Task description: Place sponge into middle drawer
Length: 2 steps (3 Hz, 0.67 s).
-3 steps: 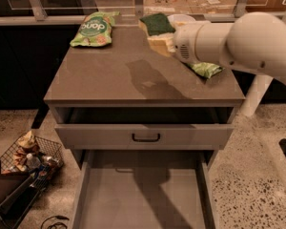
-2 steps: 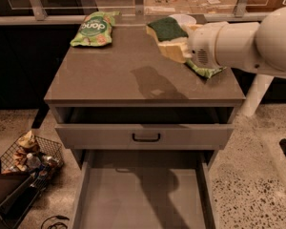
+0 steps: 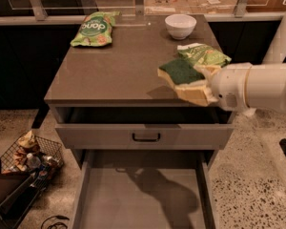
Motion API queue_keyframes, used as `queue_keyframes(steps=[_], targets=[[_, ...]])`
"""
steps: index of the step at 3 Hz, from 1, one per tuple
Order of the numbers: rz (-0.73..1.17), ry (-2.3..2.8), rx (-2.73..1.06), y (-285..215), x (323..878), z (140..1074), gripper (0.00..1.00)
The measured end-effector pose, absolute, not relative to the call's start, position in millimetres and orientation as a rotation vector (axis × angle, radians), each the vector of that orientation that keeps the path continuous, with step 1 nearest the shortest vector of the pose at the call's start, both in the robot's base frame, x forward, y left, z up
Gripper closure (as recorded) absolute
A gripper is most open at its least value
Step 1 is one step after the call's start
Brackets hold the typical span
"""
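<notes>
The sponge (image 3: 180,71), dark green on top with pale yellow foam beneath, hangs tilted over the front right part of the cabinet top. My gripper (image 3: 200,90) comes in from the right on a thick white arm and is shut on the sponge's right end. The middle drawer (image 3: 105,197) is pulled open below, showing a flat grey floor with the arm's shadow on it. The sponge is above and behind the drawer's right half.
A closed grey drawer front with a dark bar handle (image 3: 146,137) sits above the open drawer. On the cabinet top (image 3: 114,70) are a green snack bag (image 3: 93,28) at the back left, another (image 3: 203,55) by the sponge, and a white bowl (image 3: 180,25). A wire basket of clutter (image 3: 29,157) stands on the floor to the left.
My arm has carried the sponge from the back right of the top down toward the front right edge. The white bowl is now uncovered.
</notes>
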<state>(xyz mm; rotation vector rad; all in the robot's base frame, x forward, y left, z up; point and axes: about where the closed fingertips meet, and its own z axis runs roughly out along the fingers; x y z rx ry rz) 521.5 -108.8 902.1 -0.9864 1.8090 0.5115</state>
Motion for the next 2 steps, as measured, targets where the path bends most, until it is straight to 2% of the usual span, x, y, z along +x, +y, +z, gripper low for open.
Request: queue_keyframes(steps=[2], targets=[[0.678, 1.842, -0.912, -123.2, 430.9, 808.2, 1.00]])
